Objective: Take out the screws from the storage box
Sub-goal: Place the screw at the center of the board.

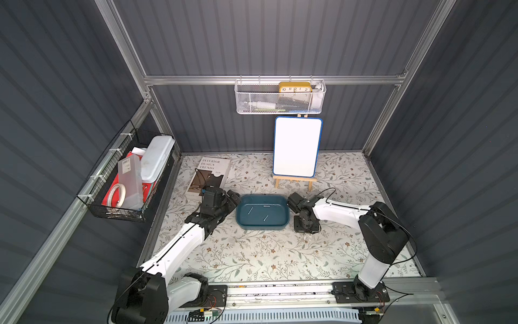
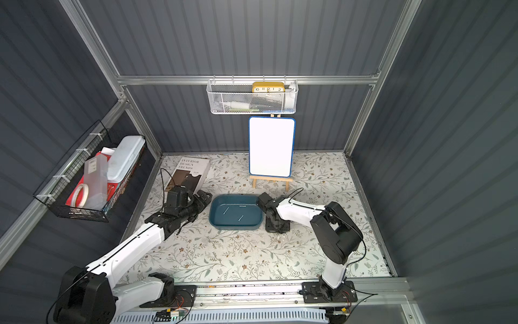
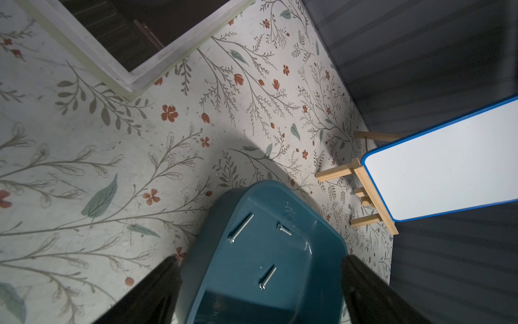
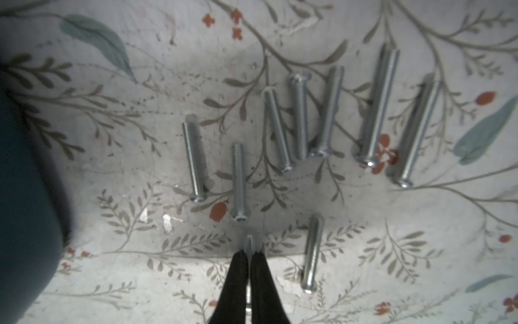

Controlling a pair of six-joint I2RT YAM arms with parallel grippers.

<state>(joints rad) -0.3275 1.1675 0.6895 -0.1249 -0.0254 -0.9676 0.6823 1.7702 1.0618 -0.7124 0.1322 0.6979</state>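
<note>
The storage box (image 1: 283, 221) (image 2: 215, 221), a teal tray, lies mid-table with three screws inside, seen in the left wrist view: a long screw (image 3: 241, 227), a short one (image 3: 284, 229) and a medium one (image 3: 267, 277). My left gripper (image 3: 259, 259) (image 1: 234, 202) straddles the box's back-left corner, its fingers wide apart and clear of the outer walls. My right gripper (image 4: 249, 254) points down at the table just right of the box (image 4: 22, 196), shut on a thin screw (image 4: 249, 243). Several more screws (image 4: 300, 117) lie side by side on the floral mat below it.
A book (image 1: 208, 175) lies behind the left gripper. A whiteboard on a wooden easel (image 1: 297, 147) stands behind the box. A black wire basket (image 1: 126, 182) hangs on the left wall, a white mesh basket (image 1: 280, 98) on the back wall.
</note>
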